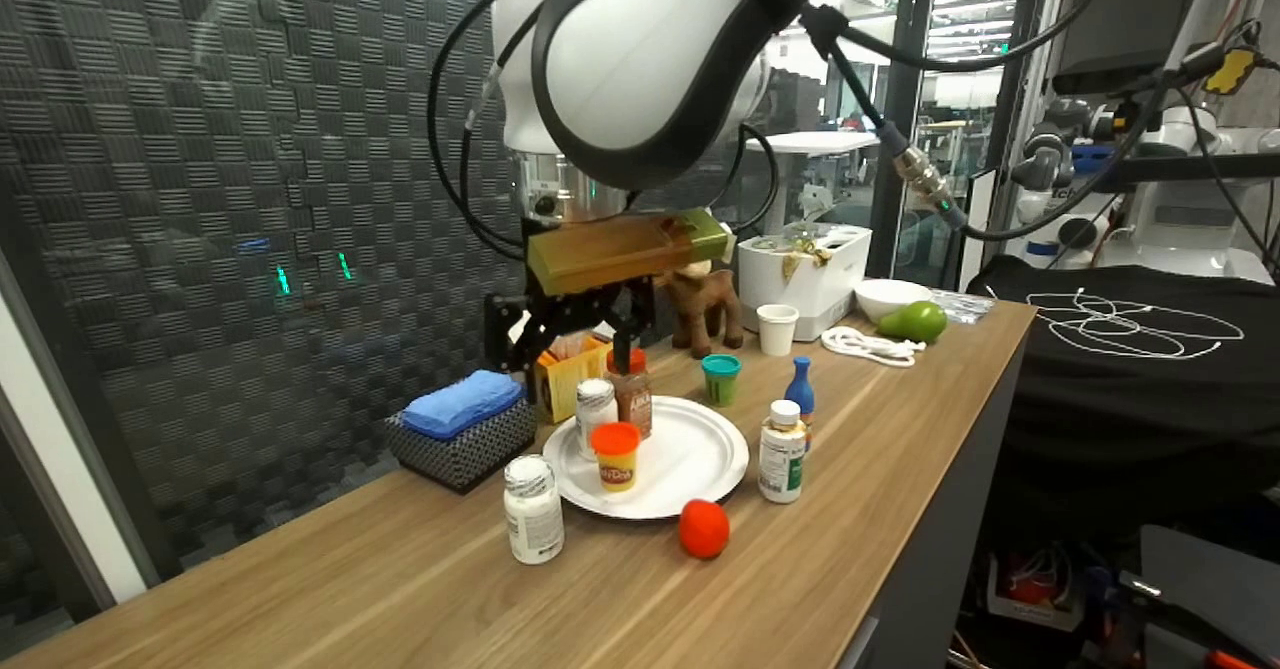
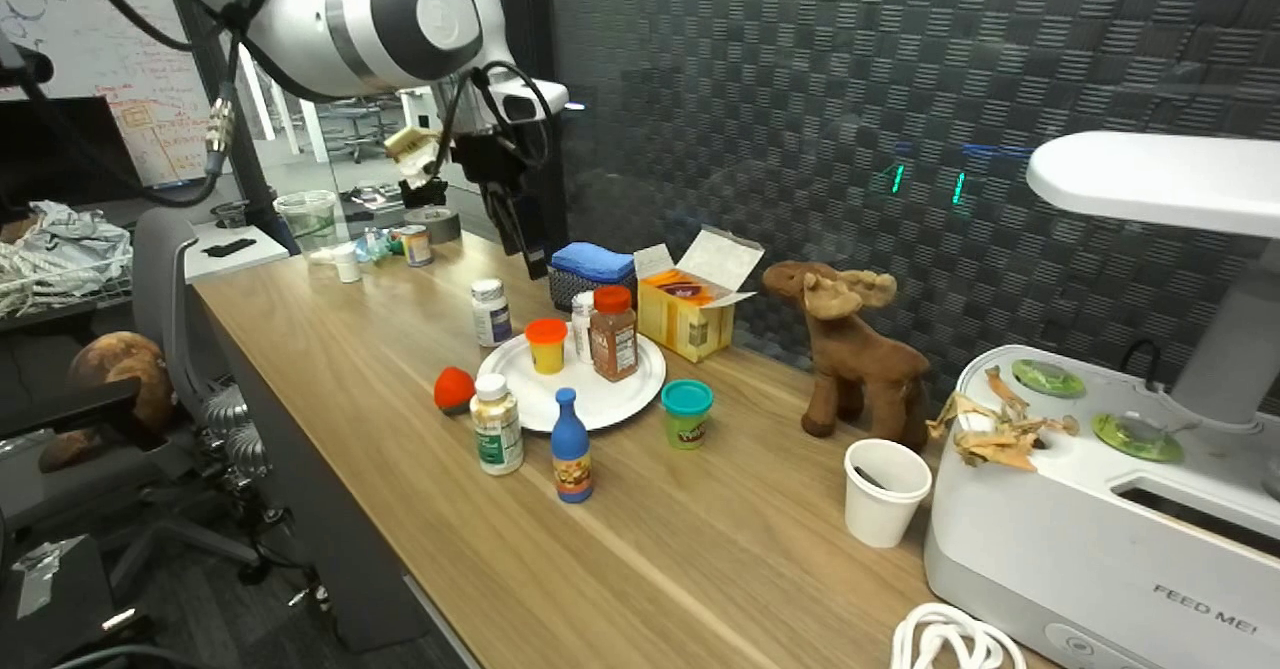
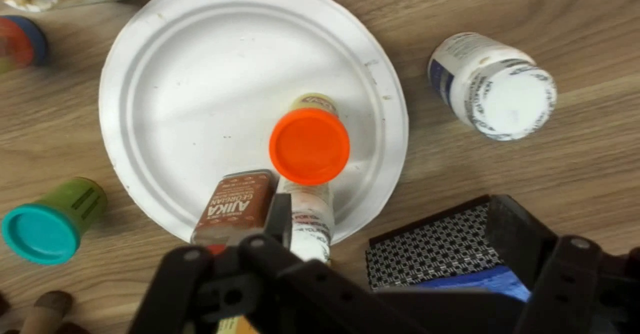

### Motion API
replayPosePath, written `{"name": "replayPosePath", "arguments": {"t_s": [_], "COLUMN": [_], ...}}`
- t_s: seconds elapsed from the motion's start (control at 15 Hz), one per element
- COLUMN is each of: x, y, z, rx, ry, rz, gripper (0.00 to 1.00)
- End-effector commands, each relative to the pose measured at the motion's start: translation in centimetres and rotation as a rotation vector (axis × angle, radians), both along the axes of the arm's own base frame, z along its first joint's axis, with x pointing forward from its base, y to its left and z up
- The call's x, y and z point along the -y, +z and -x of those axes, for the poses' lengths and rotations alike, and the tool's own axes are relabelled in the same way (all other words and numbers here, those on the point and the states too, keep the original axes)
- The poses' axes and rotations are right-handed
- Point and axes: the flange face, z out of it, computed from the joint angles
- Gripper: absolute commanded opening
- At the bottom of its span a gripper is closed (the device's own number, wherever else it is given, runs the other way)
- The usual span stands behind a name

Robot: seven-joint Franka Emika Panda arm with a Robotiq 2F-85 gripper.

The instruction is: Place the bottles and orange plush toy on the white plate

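Orange plush toy [image 1: 704, 529], left bottle [image 1: 535, 516] and right bottles [image 1: 781, 461] sat off the white plate [image 1: 695, 459], apparently awaiting placement; two far bottles [image 1: 597, 411] stood on it; the gripper [image 3: 390, 214] gaped, empty.

One plate [image 1: 700, 449], one orange toy [image 1: 704, 529], two tubs [image 1: 616, 456], at least five bottles [image 1: 534, 509]

Wood-grain tabletop [image 1: 880, 419] — white plate [image 1: 690, 449], bottles [image 1: 781, 459] beside it, orange plush toy [image 1: 704, 529], teal-lidded tub [image 2: 687, 427]
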Motion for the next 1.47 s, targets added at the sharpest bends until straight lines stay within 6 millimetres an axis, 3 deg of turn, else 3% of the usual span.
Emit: {"name": "replayPosePath", "arguments": {"t_s": [0.0, 0.27, 0.73, 1.13, 1.4], "x": [-2.5, -4.7, -5.8, -7.4, -7.2], "y": [2.8, 1.5, -1.5, -2.3, -2.9], "z": [1.5, 2.4, 2.4, 1.8, 1.1], "rx": [-0.015, -0.094, -0.161, -0.16, -0.16], "ry": [0.015, 0.099, 0.23, 0.334, 0.367], "rz": [-0.055, -0.054, -0.006, -0.026, -0.027], "gripper": [1.0, 1.0, 1.0, 1.0, 1.0]}}
